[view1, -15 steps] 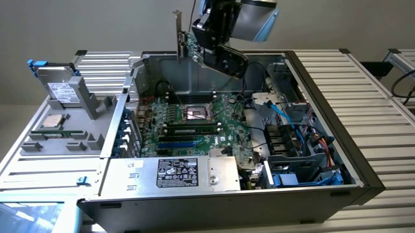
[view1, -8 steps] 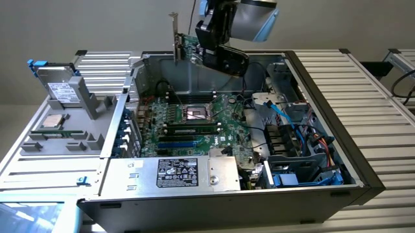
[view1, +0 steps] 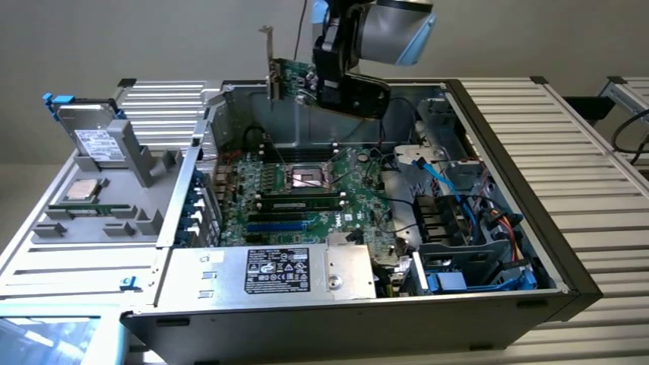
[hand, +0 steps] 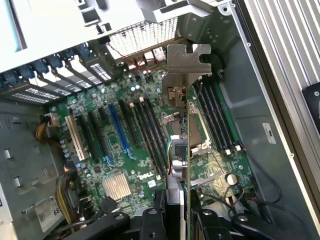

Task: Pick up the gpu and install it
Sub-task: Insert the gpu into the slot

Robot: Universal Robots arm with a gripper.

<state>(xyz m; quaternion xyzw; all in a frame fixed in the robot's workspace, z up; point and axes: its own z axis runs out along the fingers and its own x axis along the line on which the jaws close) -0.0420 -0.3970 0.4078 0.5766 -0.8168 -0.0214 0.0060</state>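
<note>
Exterior view high beside computer case [view1: 335, 323], wrist view looking down inside, motherboard [hand: 140, 172] shared

**Pale wall, ribbed metal desk, soft even light**

A plain pale wall [view1: 121, 38] closes off the back of the exterior view, bare and unmarked, with a slightly warmer tone lower down at the exterior view's left. The desk [view1: 578, 175] is a surface of ribbed, silvery-white metal slats laid side by side, and a black cap [view1: 539, 80] sits at its far corner. At the exterior view's right a second slatted metal frame [view1: 627, 85] stands apart from the desk, with black cables [view1: 628, 133] looping just beside it. A pale blue glossy panel [view1: 45, 338] lies in the near corner at the exterior view's left. The light is soft and even, casting no hard shadows.
</note>
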